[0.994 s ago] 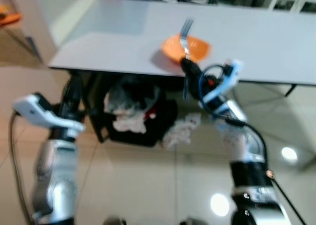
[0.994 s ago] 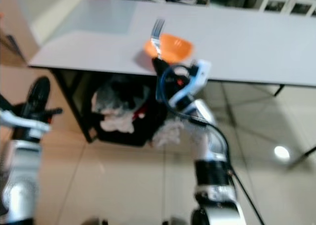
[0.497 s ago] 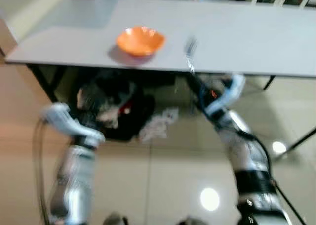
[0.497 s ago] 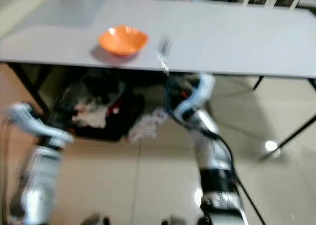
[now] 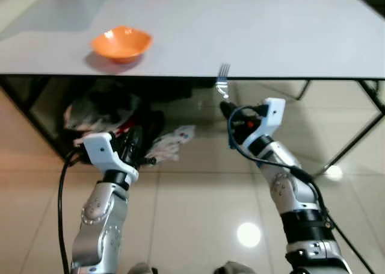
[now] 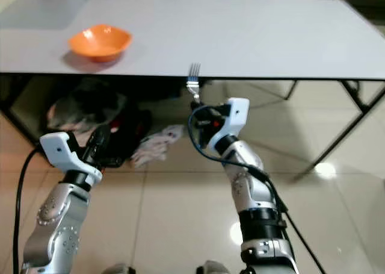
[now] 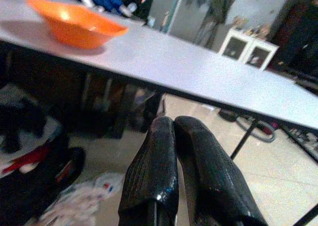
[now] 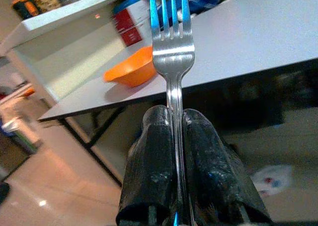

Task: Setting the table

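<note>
Left eye view: white table across the top, orange bowl resting on it toward the robot's left. Right gripper raised just below the near table edge, pinching a silver fork upright, tines level with that edge. Left gripper lower, over the tiled floor, in front of a dark heap of bags and crumpled cloth under the table.

Left wrist view: black fingers pressed together, nothing between them (bowl on the table beyond).

Right wrist view: fingers clamped on the fork's handle, tines pointing up, bowl behind on the tabletop.
</note>
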Tool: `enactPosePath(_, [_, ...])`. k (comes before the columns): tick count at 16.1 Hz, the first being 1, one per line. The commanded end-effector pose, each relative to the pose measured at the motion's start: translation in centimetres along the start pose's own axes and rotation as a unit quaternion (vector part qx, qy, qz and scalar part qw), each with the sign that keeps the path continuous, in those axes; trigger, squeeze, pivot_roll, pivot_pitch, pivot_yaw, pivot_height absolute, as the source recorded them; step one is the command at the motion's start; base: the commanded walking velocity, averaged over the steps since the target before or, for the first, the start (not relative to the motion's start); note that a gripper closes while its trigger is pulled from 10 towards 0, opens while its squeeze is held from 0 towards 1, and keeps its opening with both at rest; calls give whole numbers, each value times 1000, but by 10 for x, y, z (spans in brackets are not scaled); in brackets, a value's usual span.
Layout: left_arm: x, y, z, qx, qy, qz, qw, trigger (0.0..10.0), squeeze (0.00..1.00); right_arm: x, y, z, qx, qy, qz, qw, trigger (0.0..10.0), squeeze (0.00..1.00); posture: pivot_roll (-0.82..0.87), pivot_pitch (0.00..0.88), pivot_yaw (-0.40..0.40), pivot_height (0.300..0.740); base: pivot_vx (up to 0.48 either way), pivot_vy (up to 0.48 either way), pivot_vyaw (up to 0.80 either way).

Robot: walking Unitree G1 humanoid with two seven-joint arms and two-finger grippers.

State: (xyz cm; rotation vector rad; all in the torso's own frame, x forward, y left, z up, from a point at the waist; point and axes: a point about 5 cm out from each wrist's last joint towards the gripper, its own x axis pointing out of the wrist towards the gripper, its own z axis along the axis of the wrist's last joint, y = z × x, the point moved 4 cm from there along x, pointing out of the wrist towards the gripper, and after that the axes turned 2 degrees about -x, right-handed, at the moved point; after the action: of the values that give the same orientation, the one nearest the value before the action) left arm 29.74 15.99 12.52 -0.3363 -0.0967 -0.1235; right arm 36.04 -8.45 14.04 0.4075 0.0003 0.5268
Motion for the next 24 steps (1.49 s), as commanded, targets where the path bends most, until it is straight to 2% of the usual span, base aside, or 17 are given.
enactPosePath(1, [1, -1, 15, 6, -29, -5, 1000, 10000, 0, 5, 15, 4, -20, -2, 33, 999, 10000, 0, -110, 80, -11, 740, 480, 0, 731])
enactPosePath(2, [2, -3, 17, 6, -33, -9, 999, 10000, 0, 5, 15, 5, -41, -1, 36, 998, 10000, 0, -110, 80, -11, 740, 480, 0, 725])
enactPosePath(4, [3, -6, 22, 4, -39, -12, 999, 10000, 0, 5, 24, 11, -34, -24, 61, 997, 10000, 0, -110, 82, -7, 740, 480, 0, 366])
enactPosePath(5, [4, -9, 24, 5, -43, -17, 999, 10000, 0, 7, 25, 10, -31, -17, 54, 998, 10000, 0, -110, 84, -6, 740, 480, 0, 0])
enactPosePath(6, [5, -12, 27, 8, -46, -23, 999, 10000, 0, 6, 23, 8, -52, -7, 51, 997, 10000, 0, -107, 84, -6, 740, 480, 0, 775])
enactPosePath(8, [6, -15, 31, 8, -51, -29, 998, 10000, 0, 4, 28, 12, -33, -28, 70, 997, 10000, 0, -106, 87, -4, 740, 480, 0, 778])
enactPosePath(10, [6, -16, 33, 8, -52, -31, 998, 10000, 0, 6, 29, 7, -57, -7, 57, 997, 10000, 0, -109, 88, -4, 740, 480, 0, 0])
enactPosePath(13, [7, -22, 38, 11, -59, -40, 997, 10000, 0, 5, 37, 7, -47, -9, 80, 996, 10000, 0, -107, 94, -4, 740, 480, 0, 0])
enactPosePath(16, [8, -26, 43, 12, -64, -46, 997, 10000, 0, 5, 35, 9, -51, -11, 72, 996, 10000, 0, -108, 95, -3, 740, 480, 0, 0])
enactPosePath(21, [13, -40, 64, 27, -88, -74, 993, 10000, 0, 10, 42, 31, -48, -46, 71, 995, 10000, 0, -108, 92, -1, 740, 480, 0, 0])
enactPosePath(24, [15, -40, 68, 33, -92, -73, 993, 10000, 0, 13, 41, 36, -48, -54, 64, 995, 10000, 0, -104, 88, -4, 740, 480, 0, 0])
